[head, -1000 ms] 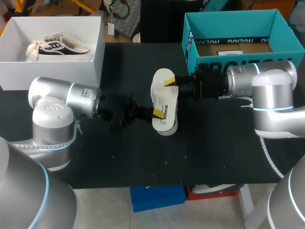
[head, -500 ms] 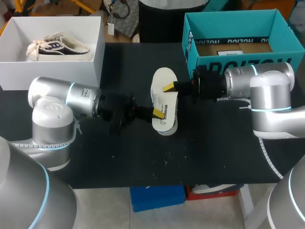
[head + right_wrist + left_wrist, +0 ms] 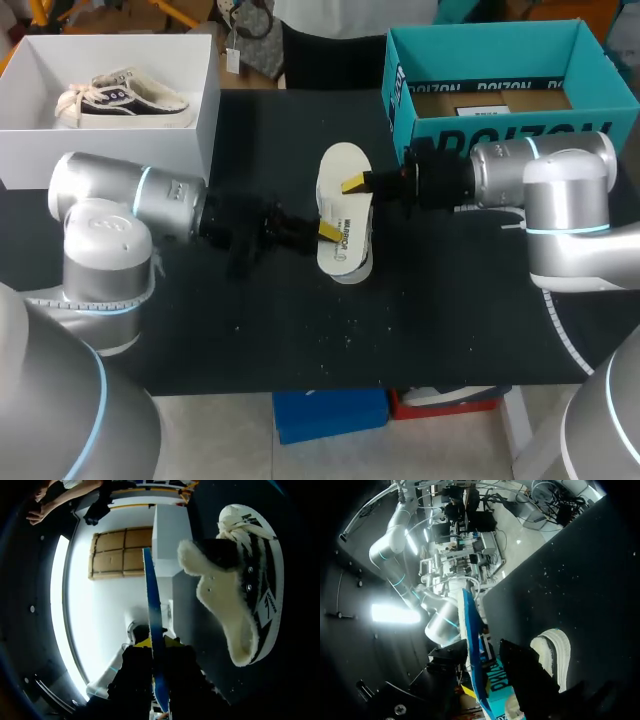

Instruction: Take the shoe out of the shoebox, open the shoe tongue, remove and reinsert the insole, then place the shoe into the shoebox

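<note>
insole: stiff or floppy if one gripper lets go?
Probably stiff enough to hold its shape: the insole shows edge-on as a very thin but straight strip. It looks straight with the left gripper open and only the right gripper pinching an end, so a freed end would likely not droop. Likely light too, being so thin.

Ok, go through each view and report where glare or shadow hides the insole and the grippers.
Head view: even light, insole plain against the dark table, left gripper blending into it. Left wrist view: strong glare beside the insole's edge, the fingers in shadow. Right wrist view: washed-out white behind the insole, right gripper dark, shoe well lit.
</note>
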`<state>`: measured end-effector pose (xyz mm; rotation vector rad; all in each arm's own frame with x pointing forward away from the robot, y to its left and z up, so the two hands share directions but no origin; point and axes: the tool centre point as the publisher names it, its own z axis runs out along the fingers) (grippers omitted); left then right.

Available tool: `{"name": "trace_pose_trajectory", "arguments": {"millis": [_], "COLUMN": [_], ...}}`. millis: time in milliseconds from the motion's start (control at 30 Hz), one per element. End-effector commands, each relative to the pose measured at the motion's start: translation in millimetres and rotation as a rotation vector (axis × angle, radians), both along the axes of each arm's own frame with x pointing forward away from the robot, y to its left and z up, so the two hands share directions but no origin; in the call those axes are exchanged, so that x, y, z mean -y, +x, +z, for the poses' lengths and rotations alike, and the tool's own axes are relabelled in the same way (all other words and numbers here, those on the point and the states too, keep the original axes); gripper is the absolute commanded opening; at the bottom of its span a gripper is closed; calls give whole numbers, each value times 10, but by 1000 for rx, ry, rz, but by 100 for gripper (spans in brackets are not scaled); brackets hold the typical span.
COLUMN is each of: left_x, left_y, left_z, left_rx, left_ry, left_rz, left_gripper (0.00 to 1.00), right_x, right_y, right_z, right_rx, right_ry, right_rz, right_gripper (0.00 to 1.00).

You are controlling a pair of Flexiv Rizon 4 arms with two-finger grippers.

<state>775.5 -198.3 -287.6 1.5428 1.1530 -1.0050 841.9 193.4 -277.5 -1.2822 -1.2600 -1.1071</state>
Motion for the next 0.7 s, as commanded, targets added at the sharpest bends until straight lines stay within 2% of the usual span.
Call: {"name": "trace_pose_trajectory", "arguments": {"millis": [33, 167, 367, 467, 533, 600, 667, 700], "left_x": [-372, -458, -308, -232, -184, -124, -100, -91], "left_y": [-137, -131, -195, -228, -244, -281, -292, -295], "left_z": [248, 415, 680, 790, 834, 909, 966, 994], "left_rx": [84, 126, 248, 313, 361, 374, 429, 422], "left_ry": [306, 526, 918, 1018, 1124, 1154, 1257, 1263], "left_rz": [98, 184, 302, 347, 378, 351, 422, 423], "left_gripper": [100, 100, 100, 100, 100, 100, 100, 100], "right_x": [-12, -12, -12, -12, -12, -12, -12, -12], "right_y": [-1, -1, -1, -1, -1, -1, -1, -1], "right_z": [-9, -9, -9, -9, -9, -9, -9, -9], "right_rx": [0, 0, 0, 0, 0, 0, 0, 0], "right_ry": [0, 0, 0, 0, 0, 0, 0, 0], "right_rz": [-2, -2, -2, -2, -2, -2, -2, -2], "right_gripper": [0, 0, 0, 0, 0, 0, 0, 0]}}
